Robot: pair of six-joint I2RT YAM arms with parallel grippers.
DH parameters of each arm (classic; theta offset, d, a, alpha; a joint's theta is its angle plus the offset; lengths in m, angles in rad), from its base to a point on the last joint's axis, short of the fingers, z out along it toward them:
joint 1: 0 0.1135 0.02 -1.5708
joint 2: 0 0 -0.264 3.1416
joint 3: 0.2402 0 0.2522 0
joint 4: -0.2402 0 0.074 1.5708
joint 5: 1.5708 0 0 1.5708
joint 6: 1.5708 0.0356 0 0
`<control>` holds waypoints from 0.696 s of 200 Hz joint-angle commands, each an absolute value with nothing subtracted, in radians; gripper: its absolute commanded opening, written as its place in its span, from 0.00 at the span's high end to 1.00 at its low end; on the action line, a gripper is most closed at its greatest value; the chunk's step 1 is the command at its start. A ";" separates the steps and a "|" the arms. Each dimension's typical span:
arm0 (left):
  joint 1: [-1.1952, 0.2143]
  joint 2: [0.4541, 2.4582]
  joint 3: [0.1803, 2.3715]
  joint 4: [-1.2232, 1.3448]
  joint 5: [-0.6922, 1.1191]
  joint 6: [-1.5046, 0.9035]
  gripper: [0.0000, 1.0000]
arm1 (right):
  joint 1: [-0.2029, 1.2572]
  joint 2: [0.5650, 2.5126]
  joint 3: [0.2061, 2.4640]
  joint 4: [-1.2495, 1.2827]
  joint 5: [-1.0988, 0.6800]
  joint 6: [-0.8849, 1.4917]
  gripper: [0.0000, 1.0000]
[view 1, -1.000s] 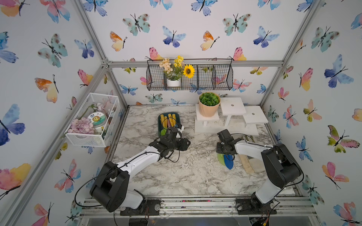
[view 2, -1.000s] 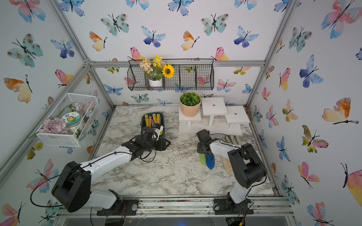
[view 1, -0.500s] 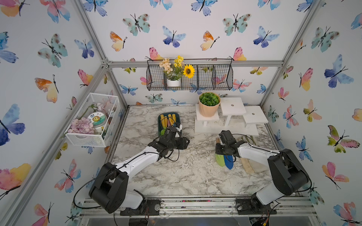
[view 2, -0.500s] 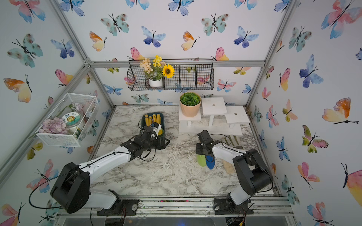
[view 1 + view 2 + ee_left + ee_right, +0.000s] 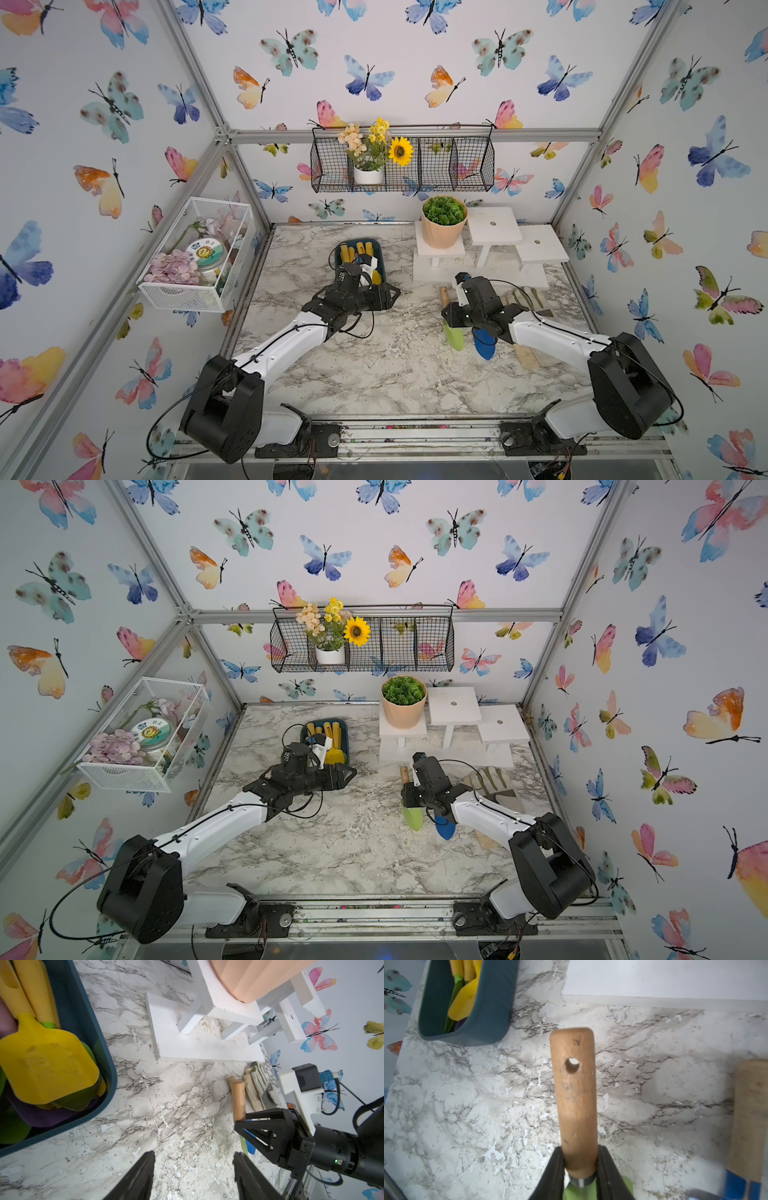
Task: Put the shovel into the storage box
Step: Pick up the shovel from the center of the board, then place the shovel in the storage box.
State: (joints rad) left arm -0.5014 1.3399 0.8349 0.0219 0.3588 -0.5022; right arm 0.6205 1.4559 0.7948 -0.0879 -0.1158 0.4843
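Both top views: storage box (image 5: 381, 266) (image 5: 347, 739), dark teal, on the marble tabletop (image 5: 374, 374), with yellow-handled tools inside. The left gripper (image 5: 386, 293) (image 5: 343, 775) sits just off the box's near end. The right gripper (image 5: 452, 312) (image 5: 409, 796) is well apart from the box, on the right arm's side, clenched on the wooden handle of the green shovel (image 5: 454, 336) (image 5: 412, 817). The shovel is outside the box. The blue shovel (image 5: 484, 348) (image 5: 445, 830) lies just beyond the green one, farther from the box. Left wrist view: the left gripper (image 5: 193, 1154) is released, jaws spread with only bare marble between them. A corner of the storage box (image 5: 79, 1001) shows a yellow shovel (image 5: 47, 1064) lying on top of its contents. The right gripper (image 5: 242, 1121) grips the green shovel (image 5: 238, 1097), with a glove (image 5: 257, 1084) on the side away from the box. Right wrist view: the right gripper (image 5: 580, 1148) has both fingers pressed against the handle of the green shovel (image 5: 575, 1095), just above the metal collar. The handle end points roughly towards the storage box (image 5: 492, 1001). The blue shovel (image 5: 749, 1115) is blurred, on the side away from the box.
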 commanded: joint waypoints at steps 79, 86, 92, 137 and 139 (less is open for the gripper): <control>-0.528 1.334 0.831 0.183 0.571 -0.499 0.30 | 0.699 1.402 0.857 0.075 -0.273 0.467 0.86; -0.531 1.343 0.837 0.184 0.572 -0.498 0.30 | 0.702 1.401 0.856 0.087 -0.280 0.472 0.86; -0.533 1.351 0.842 0.186 0.574 -0.498 0.30 | 0.703 1.398 0.856 0.095 -0.284 0.474 0.86; -0.569 1.408 0.906 0.202 0.578 -0.485 0.30 | 0.706 1.383 0.867 0.127 -0.311 0.478 0.86; -0.571 1.411 0.910 0.202 0.578 -0.484 0.30 | 0.706 1.381 0.867 0.128 -0.311 0.478 0.86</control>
State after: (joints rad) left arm -0.5472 1.3785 0.8532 0.1642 0.5369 -0.5014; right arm 0.7002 1.4151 0.8299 0.0757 -0.2687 0.4778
